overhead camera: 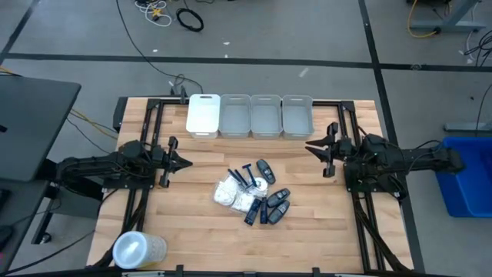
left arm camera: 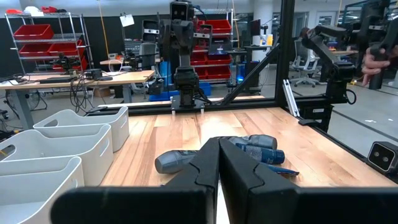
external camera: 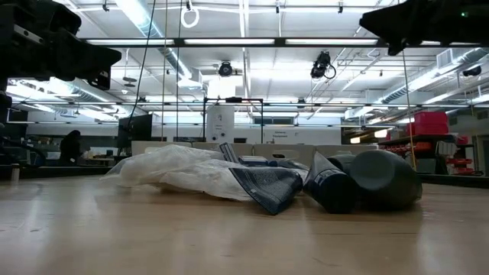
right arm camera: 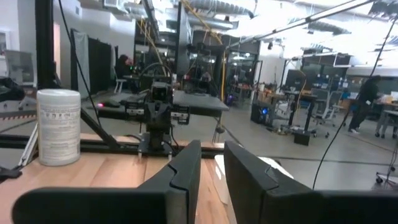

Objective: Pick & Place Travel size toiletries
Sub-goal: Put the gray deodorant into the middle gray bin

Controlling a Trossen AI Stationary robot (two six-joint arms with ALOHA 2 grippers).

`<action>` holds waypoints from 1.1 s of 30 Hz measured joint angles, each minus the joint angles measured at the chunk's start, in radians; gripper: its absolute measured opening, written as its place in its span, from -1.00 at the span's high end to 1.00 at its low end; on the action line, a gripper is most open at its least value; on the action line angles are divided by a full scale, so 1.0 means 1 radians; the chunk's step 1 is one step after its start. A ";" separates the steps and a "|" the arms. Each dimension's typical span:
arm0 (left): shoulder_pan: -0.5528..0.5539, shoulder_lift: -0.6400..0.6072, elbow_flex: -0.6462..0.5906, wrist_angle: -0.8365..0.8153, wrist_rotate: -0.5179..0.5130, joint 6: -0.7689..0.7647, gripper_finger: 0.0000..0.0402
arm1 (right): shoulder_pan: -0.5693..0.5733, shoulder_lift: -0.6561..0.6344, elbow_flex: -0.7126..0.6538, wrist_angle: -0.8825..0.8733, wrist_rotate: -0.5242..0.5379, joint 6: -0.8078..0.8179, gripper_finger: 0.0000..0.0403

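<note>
The travel size toiletries (overhead camera: pixel 254 192) lie in a loose pile at the table's middle. The pile holds dark blue razors (overhead camera: pixel 246 175), white crinkly packets (overhead camera: pixel 231 192) and dark oblong containers (overhead camera: pixel 274 204). In the low view the packets (external camera: pixel 176 168) and containers (external camera: pixel 386 179) rest on the wood. My left gripper (overhead camera: pixel 187 162) hovers left of the pile, shut and pointing toward it (left arm camera: pixel 219 158). My right gripper (overhead camera: pixel 309 145) hovers to the pile's right and farther back, its fingers a narrow gap apart (right arm camera: pixel 212 165). Neither touches anything.
A row of white bins (overhead camera: pixel 250 115) stands along the far edge, also seen in the left wrist view (left arm camera: pixel 81 130). A white round lidded tub (overhead camera: pixel 138 250) sits at the near left corner, upright in the right wrist view (right arm camera: pixel 59 127). Bare wood surrounds the pile.
</note>
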 joint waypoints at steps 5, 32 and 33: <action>0.000 0.000 0.000 0.000 0.000 0.000 0.92 | 0.000 0.123 0.072 0.000 0.000 0.000 0.61; 0.000 0.000 0.000 0.000 0.000 0.000 0.92 | 0.000 0.569 0.256 0.147 -0.001 0.030 0.61; 0.000 0.000 0.000 0.000 0.000 0.000 0.92 | 0.000 0.582 0.256 0.156 -0.001 0.030 0.61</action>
